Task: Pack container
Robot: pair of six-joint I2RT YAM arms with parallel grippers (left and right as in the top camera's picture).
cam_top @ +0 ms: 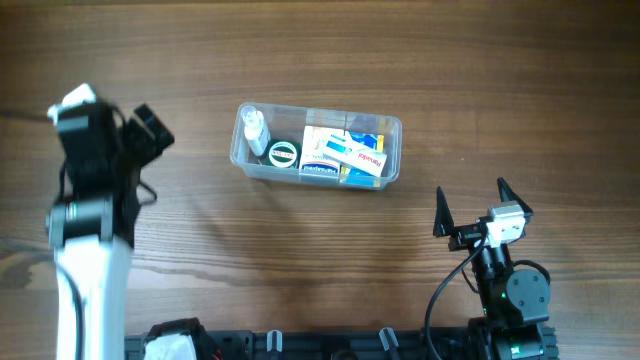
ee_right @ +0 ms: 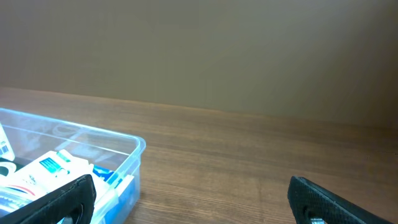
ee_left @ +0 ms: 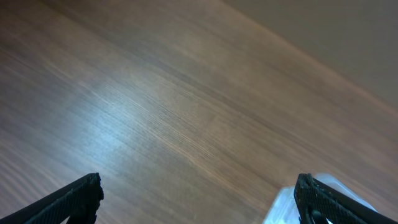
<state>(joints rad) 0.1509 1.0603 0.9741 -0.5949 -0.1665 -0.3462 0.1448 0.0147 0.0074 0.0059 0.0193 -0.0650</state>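
Right gripper (cam_top: 470,187) wide open, wood-grain table (cam_top: 300,60), beige wall (ee_right: 199,50)

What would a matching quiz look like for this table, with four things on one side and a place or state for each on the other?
Things:
1. bottle
2. boxes
3. right gripper
4. container

Places or states:
A. middle of the table
B. open, holding nothing, off to the container's right
C. container's left end
D. container's right part

Pairs: 1-C, 2-D, 3-B, 4-A
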